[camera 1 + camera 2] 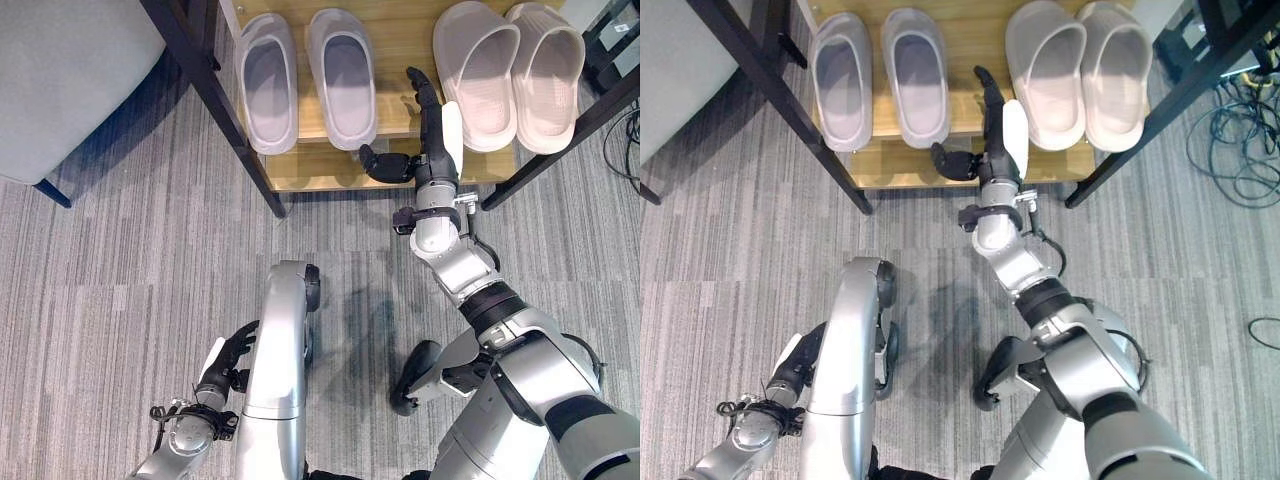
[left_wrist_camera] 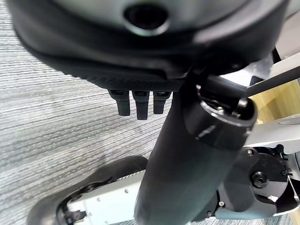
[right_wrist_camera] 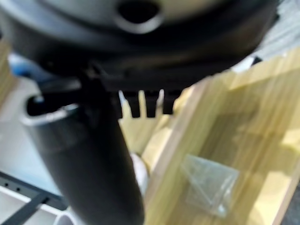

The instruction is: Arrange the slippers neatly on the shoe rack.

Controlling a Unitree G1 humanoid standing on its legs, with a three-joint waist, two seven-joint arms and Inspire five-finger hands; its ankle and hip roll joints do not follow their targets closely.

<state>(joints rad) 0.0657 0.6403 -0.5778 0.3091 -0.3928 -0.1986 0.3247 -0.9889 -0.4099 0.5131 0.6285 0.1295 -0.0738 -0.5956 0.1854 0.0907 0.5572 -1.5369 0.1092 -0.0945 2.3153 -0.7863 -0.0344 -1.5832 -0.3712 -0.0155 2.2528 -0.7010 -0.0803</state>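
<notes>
Standing paired on the shoe rack (image 1: 300, 165), grey slippers (image 1: 305, 78) and pink slippers (image 1: 510, 72) look arranged; right hand (image 1: 428, 125) open, empty, left hand (image 1: 228, 360) relaxed, empty.

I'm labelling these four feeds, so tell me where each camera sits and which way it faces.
Left eye view: on the head, looking down at the shoe rack, both slipper pairs, both arms.
Right eye view: same head, slightly offset; same grey slippers, pink slippers and open right hand.
Left wrist view: on the left arm, along the left hand, fingers straight, toward the carpet.
Right wrist view: on the right arm, facing the rack's wood.
The eye views share everything.
</notes>
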